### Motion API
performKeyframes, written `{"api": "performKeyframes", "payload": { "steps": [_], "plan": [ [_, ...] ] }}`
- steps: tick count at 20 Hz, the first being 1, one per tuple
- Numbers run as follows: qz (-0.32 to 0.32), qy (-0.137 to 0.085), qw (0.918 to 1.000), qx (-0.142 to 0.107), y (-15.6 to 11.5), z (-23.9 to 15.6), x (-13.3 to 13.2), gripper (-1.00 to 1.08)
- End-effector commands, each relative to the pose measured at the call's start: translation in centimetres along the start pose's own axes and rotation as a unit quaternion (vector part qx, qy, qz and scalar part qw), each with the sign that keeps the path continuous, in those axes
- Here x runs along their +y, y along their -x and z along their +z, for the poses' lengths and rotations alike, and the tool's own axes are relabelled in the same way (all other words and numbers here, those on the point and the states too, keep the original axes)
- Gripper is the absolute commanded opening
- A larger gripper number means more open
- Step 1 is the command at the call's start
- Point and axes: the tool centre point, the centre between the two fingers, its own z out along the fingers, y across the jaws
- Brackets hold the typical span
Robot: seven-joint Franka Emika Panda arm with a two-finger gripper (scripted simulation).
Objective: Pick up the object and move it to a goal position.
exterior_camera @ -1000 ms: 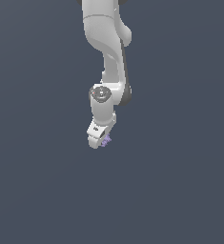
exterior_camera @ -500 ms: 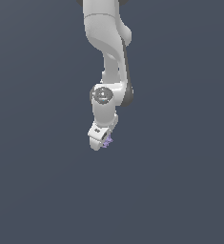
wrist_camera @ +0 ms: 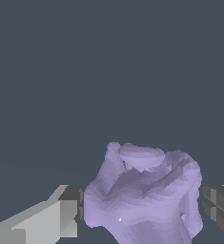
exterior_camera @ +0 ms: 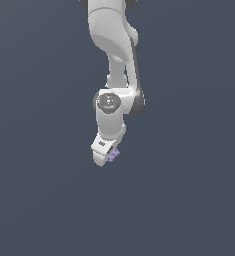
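In the wrist view the fingers (wrist_camera: 68, 212) sit on either side of the object (wrist_camera: 143, 193), one pale grey pad pressed against one flank of it and a darker pad meeting the other flank. They are clenched on it, grasping the lumpy pale purple blob between them. The blob fills the gap from pad to pad and bulges out beyond the tips, so the hold looks to be across its thickest part. That is a sensible place to pinch something so irregular, since the bumps give the pads something to bite against.

In the exterior view the gripper (exterior_camera: 108, 156) lies just below the middle of the frame, tilted so that its tip points down and toward the lower left. The object (exterior_camera: 113, 155) shows there only as a small purple speck at the gripper's lower right edge — mostly hidden by the white body. Above it the wrist and the arm (exterior_camera: 111, 45) rise to the top centre of the frame.

Around all this is plain dark blue-grey. No goal marker, no other item and no counter edge can be made out, so I cannot tell whether the object is lifted or at rest. Nothing visible stands in the way of a carry, but where it should end is not shown.
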Motion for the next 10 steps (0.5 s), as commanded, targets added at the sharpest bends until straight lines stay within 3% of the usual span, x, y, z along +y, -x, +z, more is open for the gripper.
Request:
{"api": "performKeyframes", "payload": {
  "steps": [1,10],
  "plan": [
    [0.000,0.000,1.0000,0.000,-0.9,-0.9,1.2,-1.00],
    [0.001,-0.001,1.0000,-0.001,-3.9,-3.8,5.2,-1.00]
  ]
}}
